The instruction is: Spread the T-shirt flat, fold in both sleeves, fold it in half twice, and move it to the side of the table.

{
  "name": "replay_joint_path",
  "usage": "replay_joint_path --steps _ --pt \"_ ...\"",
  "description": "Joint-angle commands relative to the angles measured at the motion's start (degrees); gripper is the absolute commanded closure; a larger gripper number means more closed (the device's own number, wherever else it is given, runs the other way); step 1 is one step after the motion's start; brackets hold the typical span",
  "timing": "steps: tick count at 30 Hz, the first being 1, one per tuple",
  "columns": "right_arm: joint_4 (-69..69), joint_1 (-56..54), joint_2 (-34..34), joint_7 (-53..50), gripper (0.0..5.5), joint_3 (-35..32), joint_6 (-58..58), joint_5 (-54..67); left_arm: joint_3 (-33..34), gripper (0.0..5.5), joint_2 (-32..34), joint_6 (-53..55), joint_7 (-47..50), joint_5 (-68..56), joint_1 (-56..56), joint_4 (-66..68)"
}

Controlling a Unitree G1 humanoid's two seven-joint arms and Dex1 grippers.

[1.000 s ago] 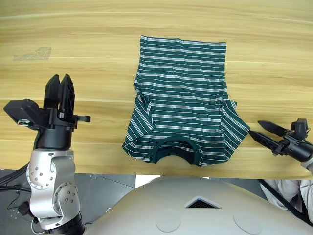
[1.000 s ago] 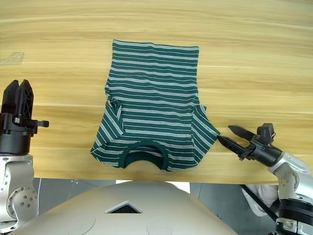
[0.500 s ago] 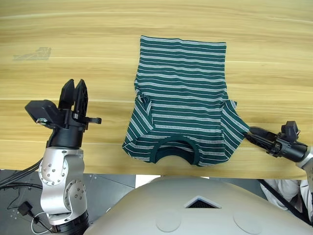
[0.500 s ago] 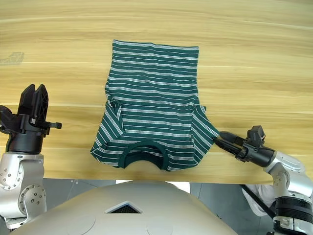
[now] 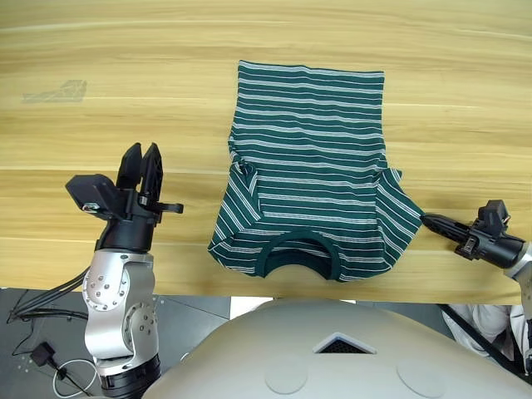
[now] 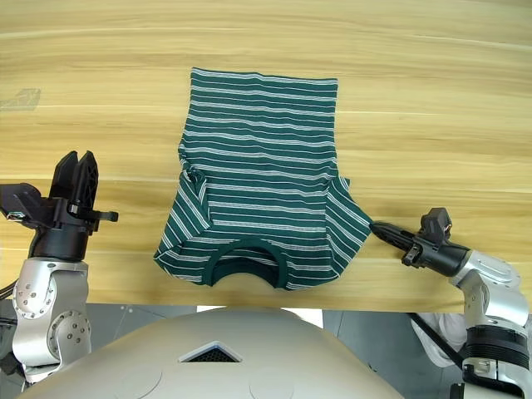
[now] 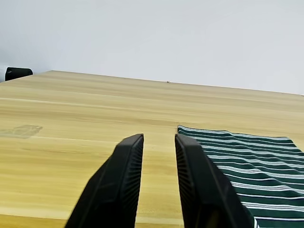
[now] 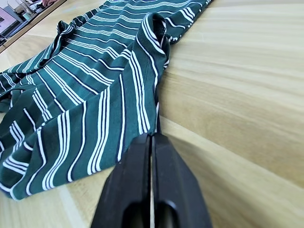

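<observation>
Pale wooden table (image 5: 125, 50) carries the striped T-shirt (image 5: 312, 166) at centre, collar at 6 o'clock. At its 9 o'clock the left gripper (image 5: 142, 151) hovers, fingers narrowly parted, empty. At 4 o'clock the right gripper (image 5: 429, 220) pinches the sleeve (image 5: 401, 208) edge.

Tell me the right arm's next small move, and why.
Probably lift the right sleeve a little and draw it inward over the body of the T-shirt. The right gripper sits at that sleeve's outer edge with its fingers closed, seemingly on the hem, and the sleeve juts out sideways, not yet folded in. The left gripper hangs open, apart from the cloth.
</observation>
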Motion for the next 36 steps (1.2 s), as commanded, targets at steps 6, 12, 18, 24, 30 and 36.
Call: replay_joint_path --steps 6,12,18,24,30,36 --pt "-6.68 1.09 2.46 2.59 5.49 -3.18 6.44 8.46 -0.6 4.27 -0.25 -0.85 -0.78 1.84 -0.48 1.49" --pt "-12.18 1.95 2.63 2.33 5.49 -4.46 9.13 11.06 -1.46 4.27 0.04 -0.17 -1.95 1.24 0.0 0.23" --pt "-18.15 0.77 5.53 -4.25 5.49 -2.19 7.06 7.21 -2.18 4.27 0.18 0.05 -2.14 1.94 -0.45 0.6" --pt "-29.52 0.49 6.36 -5.13 5.49 1.66 9.83 9.72 -3.12 4.27 0.49 -0.05 -2.29 2.83 -0.97 1.03" --pt "-29.07 -0.89 5.77 -7.41 5.49 10.18 5.91 -0.75 -4.71 4.27 0.94 -0.69 -2.69 5.08 -0.83 2.03" --pt "-26.96 -1.06 6.03 -8.64 5.49 14.5 1.36 -7.52 -6.12 4.27 0.73 -1.59 -3.47 7.2 0.03 2.73"
